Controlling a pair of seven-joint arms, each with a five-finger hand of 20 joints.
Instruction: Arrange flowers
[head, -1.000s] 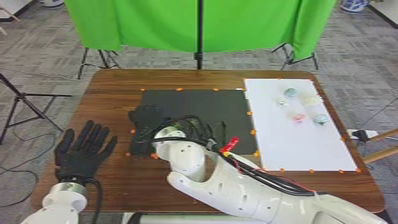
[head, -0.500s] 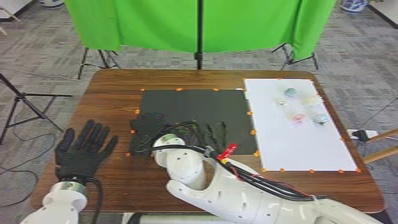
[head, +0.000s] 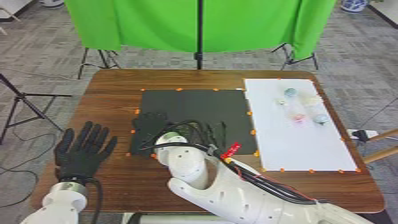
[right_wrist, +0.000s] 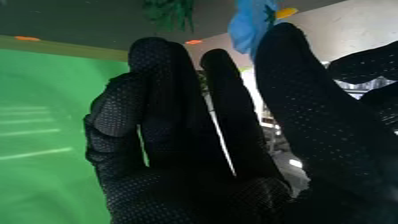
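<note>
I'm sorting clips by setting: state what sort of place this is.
Likely a robotics lab: a green backdrop, a tripod and a white robot arm over an orange-marked table.

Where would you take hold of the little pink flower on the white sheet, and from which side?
I'd pinch the pink flower lightly round its small body, coming down from the robot's left. The pale blue flower sits close on its right, while bare white sheet lies to its left. Whether it has a stem to grip, I can't tell.

Flowers (head: 298, 119) on far half of sheet (head: 302, 150), mat (head: 191, 105) to its left; curtain (head: 151, 25) behind table (head: 111, 100)
</note>
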